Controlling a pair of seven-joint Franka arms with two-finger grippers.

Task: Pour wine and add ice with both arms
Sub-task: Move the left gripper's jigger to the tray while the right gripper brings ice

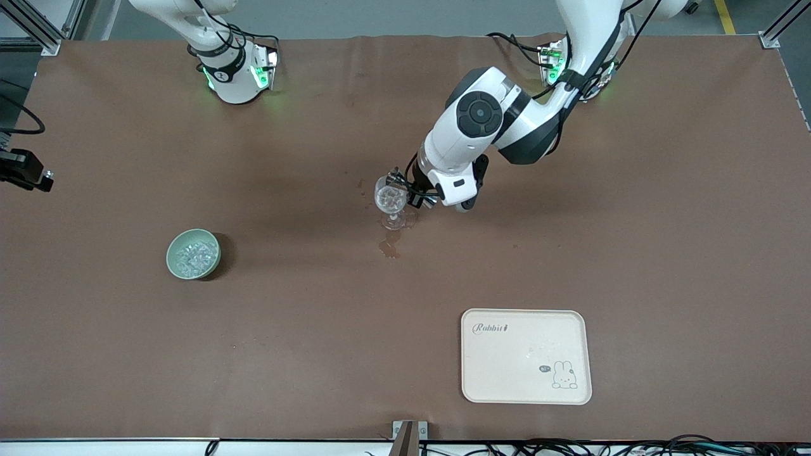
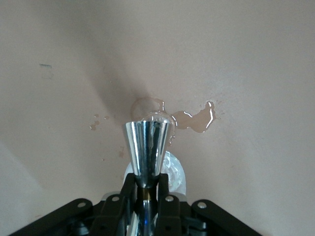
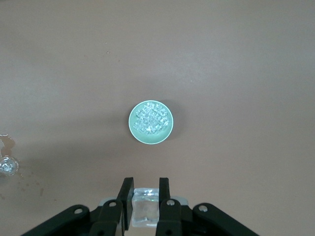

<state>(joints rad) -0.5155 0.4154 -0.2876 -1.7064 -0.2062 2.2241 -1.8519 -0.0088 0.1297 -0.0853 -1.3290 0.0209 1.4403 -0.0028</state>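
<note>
A stemmed glass [image 1: 391, 196] holding ice stands mid-table. My left gripper [image 1: 415, 190] is beside its rim. In the left wrist view the left gripper [image 2: 146, 184] is shut on a shiny metal cone [image 2: 147, 145], with part of the glass [image 2: 176, 173] beneath it. The pale green bowl [image 1: 171, 253] of ice [image 1: 193, 255] sits toward the right arm's end. My right gripper [image 3: 145, 189] is at the left edge of the front view. It is high over the table near the bowl [image 3: 134, 129], shut on one clear ice cube [image 3: 145, 206].
A wet spill [image 1: 389, 247] lies on the brown table just nearer the camera than the glass, and shows in the left wrist view [image 2: 197, 120]. A cream tray [image 1: 526, 380] lies near the front edge.
</note>
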